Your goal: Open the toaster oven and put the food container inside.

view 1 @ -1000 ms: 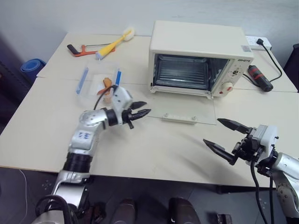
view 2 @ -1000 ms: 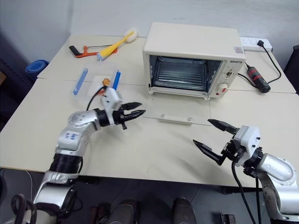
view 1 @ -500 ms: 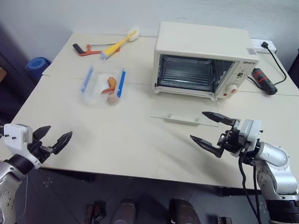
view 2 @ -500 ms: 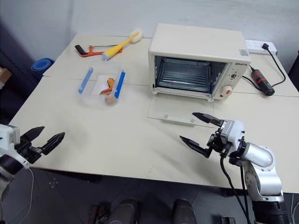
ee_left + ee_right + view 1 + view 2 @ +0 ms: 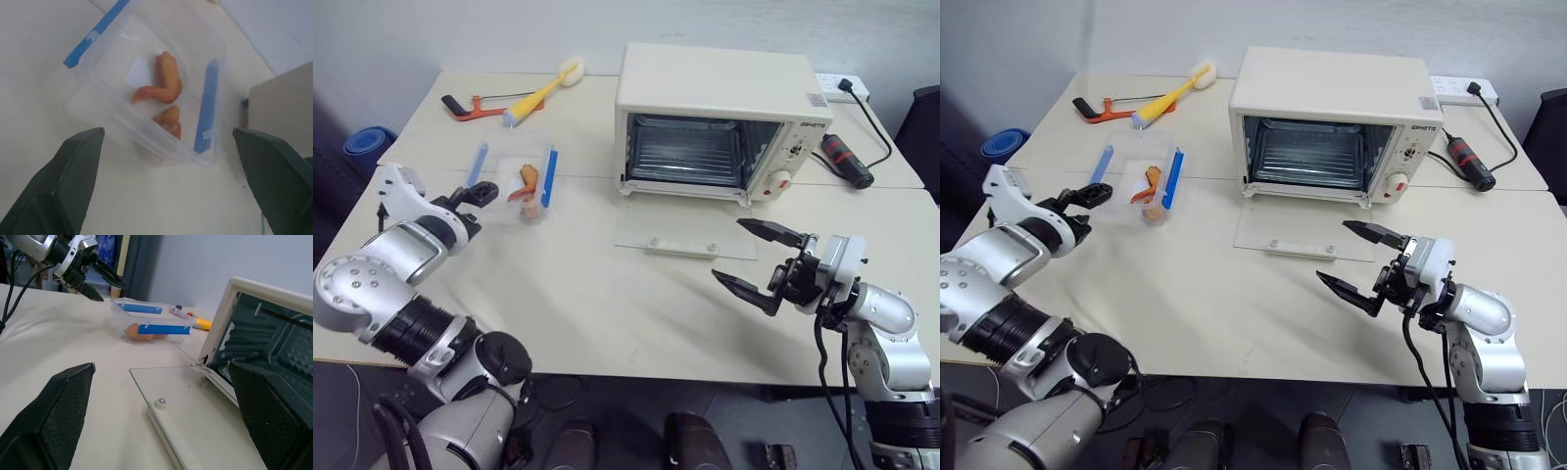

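Now the left gripper (image 5: pixel 1087 193) is at a very different place than one second ago: then it hovered over the middle of the table (image 5: pixel 607 294), near the glass door (image 5: pixel 680 235), and half a second ago it was swung far out to the table's left side. At this moment it points at the food container (image 5: pixel 514 181), which lies just in front of its fingertips, not yet between them (the left wrist view shows the box beyond the two spread fingers). The jaws are wide apart and hold nothing.

The right gripper (image 5: pixel 756 262) is also spread wide and empty, about where it was, with the lowered door just ahead of it and the toaster oven (image 5: pixel 720 122) behind that door.

I judge that the opening step is finished, because the door lies flat on the table. What remains is to grasp the container and carry it into the open cavity
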Robot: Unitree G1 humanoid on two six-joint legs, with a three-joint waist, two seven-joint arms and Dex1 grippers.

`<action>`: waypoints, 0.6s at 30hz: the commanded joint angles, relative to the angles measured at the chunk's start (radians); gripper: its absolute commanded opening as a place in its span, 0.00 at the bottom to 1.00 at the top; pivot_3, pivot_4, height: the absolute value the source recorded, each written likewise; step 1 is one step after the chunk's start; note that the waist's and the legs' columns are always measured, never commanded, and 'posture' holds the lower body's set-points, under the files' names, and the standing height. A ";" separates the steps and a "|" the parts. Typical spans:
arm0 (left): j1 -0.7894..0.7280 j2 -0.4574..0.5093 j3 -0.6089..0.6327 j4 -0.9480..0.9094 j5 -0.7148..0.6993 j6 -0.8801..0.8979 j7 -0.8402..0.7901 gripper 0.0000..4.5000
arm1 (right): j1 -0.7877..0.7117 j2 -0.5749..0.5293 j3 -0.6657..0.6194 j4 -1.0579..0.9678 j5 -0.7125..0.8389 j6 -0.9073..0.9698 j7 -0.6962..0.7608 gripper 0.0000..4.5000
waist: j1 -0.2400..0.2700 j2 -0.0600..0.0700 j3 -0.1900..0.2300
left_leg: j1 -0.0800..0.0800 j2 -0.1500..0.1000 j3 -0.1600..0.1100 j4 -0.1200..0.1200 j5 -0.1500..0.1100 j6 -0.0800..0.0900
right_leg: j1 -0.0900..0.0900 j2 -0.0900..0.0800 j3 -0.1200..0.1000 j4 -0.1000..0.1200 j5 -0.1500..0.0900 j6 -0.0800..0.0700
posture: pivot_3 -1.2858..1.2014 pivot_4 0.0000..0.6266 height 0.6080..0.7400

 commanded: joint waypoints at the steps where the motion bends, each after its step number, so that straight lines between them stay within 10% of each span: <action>1: -0.062 -0.013 0.033 0.063 0.077 -0.002 0.052 0.99 | 0.019 -0.010 -0.051 -0.020 0.011 -0.028 -0.009 1.00 | 0.005 0.000 0.000 | 0.000 0.000 0.000 0.000 0.000 0.000 | 0.000 0.000 0.000 0.000 0.000 0.000 | 0.52 0.24 1.00; 14: -0.193 0.071 -0.099 0.591 0.112 -0.318 0.084 0.99 | 0.166 -0.007 -0.088 -0.103 0.016 -0.021 -0.032 1.00 | 0.026 -0.001 0.001 | -0.001 0.000 0.000 0.002 0.000 0.000 | -0.001 0.000 0.000 0.000 0.000 0.000 | 0.52 0.24 1.00; 18: -0.200 0.112 -0.156 0.663 0.131 -0.436 0.097 0.80 | 0.204 0.001 -0.089 -0.137 0.018 -0.007 -0.063 1.00 | 0.027 -0.001 0.001 | -0.001 0.000 0.000 0.002 0.000 0.000 | -0.001 0.000 0.000 0.001 0.000 0.000 | 0.52 0.24 1.00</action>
